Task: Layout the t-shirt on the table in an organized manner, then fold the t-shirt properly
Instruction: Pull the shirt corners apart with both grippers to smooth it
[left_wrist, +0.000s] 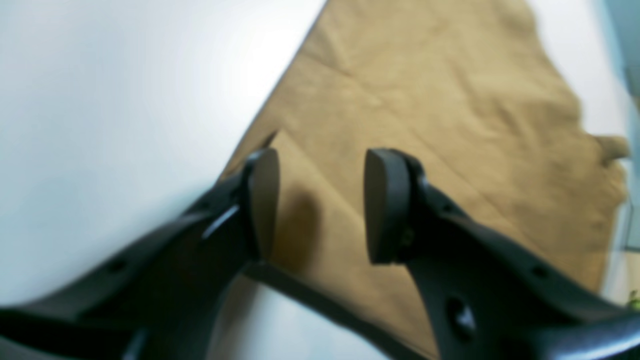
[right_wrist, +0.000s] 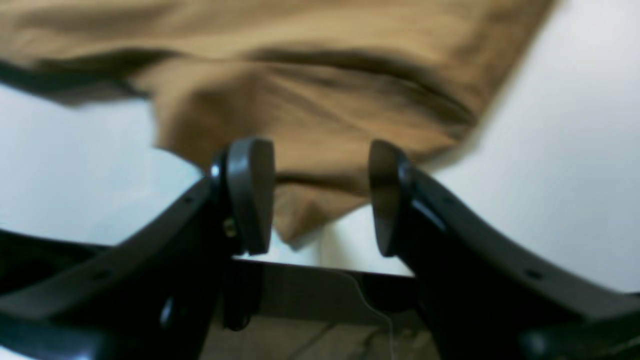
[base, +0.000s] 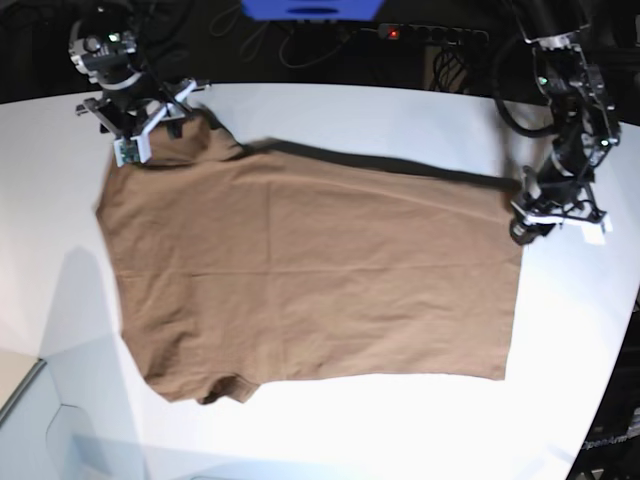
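Looking down from the left wrist, the left gripper (left_wrist: 320, 205) hangs with its 2 pads parted and nothing between them, above the straight edge of the brown t-shirt (left_wrist: 440, 125) where cloth meets the white table (left_wrist: 100, 125).

From the right wrist, the right gripper (right_wrist: 322, 197) also stands apart and empty, a rumpled corner of the t-shirt (right_wrist: 310, 100) lying just beyond its pads on the table (right_wrist: 565, 150).

In the base view, the t-shirt (base: 310, 270) lies spread nearly flat mid-table (base: 400, 420), the right gripper (base: 135, 125) at its far left corner, the left gripper (base: 545, 215) at its right edge.
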